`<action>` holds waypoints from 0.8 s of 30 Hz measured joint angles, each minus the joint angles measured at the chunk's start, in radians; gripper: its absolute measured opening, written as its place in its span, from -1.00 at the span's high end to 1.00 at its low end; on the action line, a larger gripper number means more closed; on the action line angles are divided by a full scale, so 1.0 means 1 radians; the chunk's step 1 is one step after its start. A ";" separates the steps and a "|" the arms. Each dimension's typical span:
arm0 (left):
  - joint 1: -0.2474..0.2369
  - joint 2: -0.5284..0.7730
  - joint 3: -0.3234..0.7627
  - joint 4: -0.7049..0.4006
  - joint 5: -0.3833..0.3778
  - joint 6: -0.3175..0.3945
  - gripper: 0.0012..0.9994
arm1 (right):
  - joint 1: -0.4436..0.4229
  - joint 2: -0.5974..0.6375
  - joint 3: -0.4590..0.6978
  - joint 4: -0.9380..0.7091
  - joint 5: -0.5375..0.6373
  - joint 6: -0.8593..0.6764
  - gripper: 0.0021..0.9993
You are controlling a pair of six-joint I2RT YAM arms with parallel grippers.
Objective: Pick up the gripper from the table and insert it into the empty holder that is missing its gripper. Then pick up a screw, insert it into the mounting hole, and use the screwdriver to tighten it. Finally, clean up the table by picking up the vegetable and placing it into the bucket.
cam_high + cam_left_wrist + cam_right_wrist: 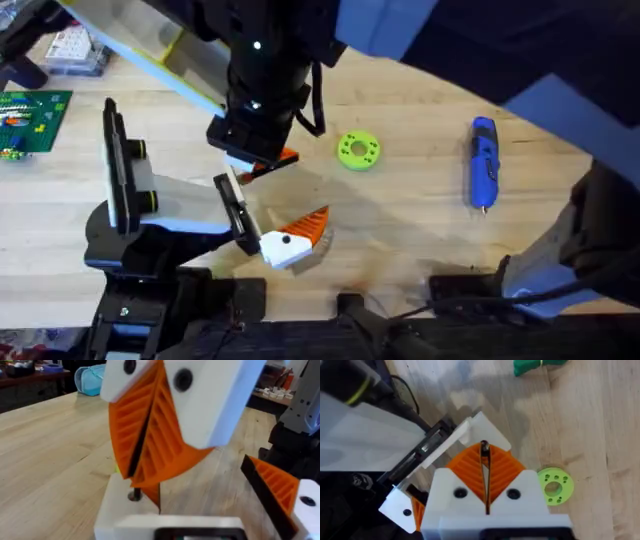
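My right gripper hangs over the holder, its orange pads shut on a small dark screw. The screw's tip is at the white base block of the gripper, which sits at the holder's black bracket. The left wrist view looks at the right gripper from close by. The blue screwdriver lies on the table at the right. The dark-green vegetable lies on the wood beyond the ring. The bucket is partly in view at the top left.
The alike orange finger with a black dot sticks out from the holder beside the bracket. A lime-green ring lies near my right gripper. A green board and a clear box sit at the far left.
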 joint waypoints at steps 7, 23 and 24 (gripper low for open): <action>0.000 0.000 0.000 0.000 0.000 0.000 -0.98 | 0.001 0.000 -0.020 0.000 0.000 0.000 0.98; 0.000 0.000 0.000 0.000 0.000 -0.001 -0.98 | 0.008 0.014 -0.024 0.008 0.000 0.000 0.98; 0.000 0.001 0.000 -0.002 0.001 -0.010 -0.98 | 0.008 0.018 -0.024 0.009 0.001 0.000 0.98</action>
